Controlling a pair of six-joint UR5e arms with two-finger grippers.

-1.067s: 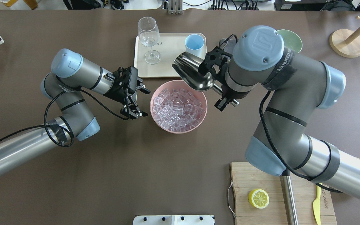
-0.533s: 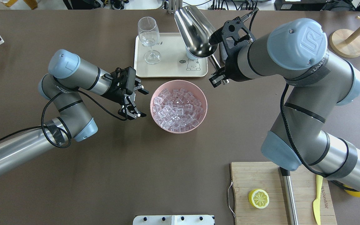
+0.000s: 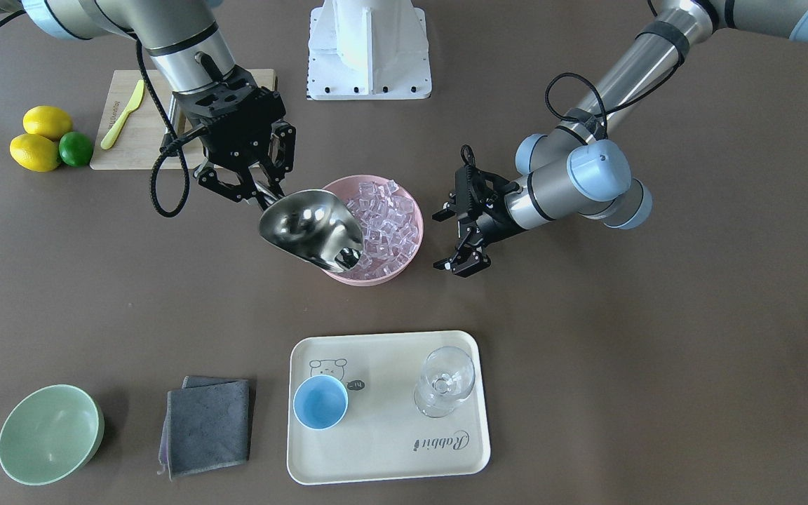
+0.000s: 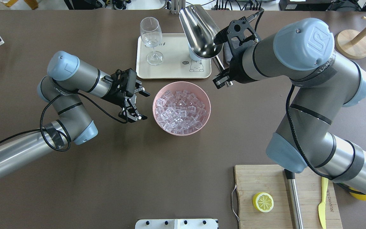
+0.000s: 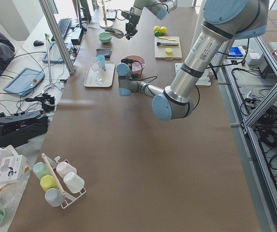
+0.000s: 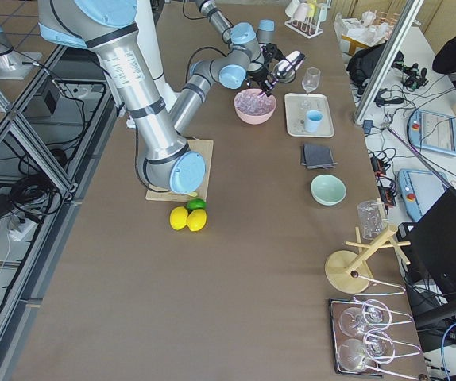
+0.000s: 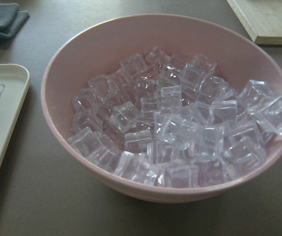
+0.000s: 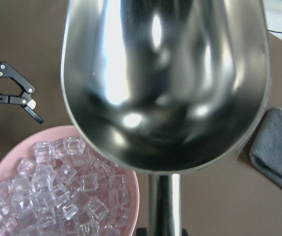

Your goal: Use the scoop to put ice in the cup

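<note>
The steel scoop [image 4: 200, 31] is held high by its rod handle in my shut right gripper [image 4: 221, 65], its trough tilted. The right wrist view shows the trough [image 8: 165, 83] empty. In the front view the scoop [image 3: 309, 228] hangs over the near-left rim of the pink bowl [image 3: 414, 256]. The ice [image 4: 180, 107] fills the pink bowl [image 4: 206, 122], and it also shows in the left wrist view [image 7: 180, 128]. The light-blue cup [image 3: 320, 401] stands empty on the cream tray [image 3: 383, 449]; from overhead the scoop mostly hides it. My left gripper [image 4: 145, 106] is open and empty just left of the bowl.
A clear stemmed glass [image 4: 151, 39] stands on the tray [image 4: 170, 68]. A grey cloth [image 3: 207, 424] and a pale green bowl [image 3: 50, 433] lie beside the tray. A cutting board [image 4: 265, 181] with a lemon half [image 4: 262, 202], a steel cylinder and a yellow knife is front right.
My right gripper has lifted the scoop from the bowl's far rim a little further up. My left gripper has drawn back slightly from the bowl, still open.
</note>
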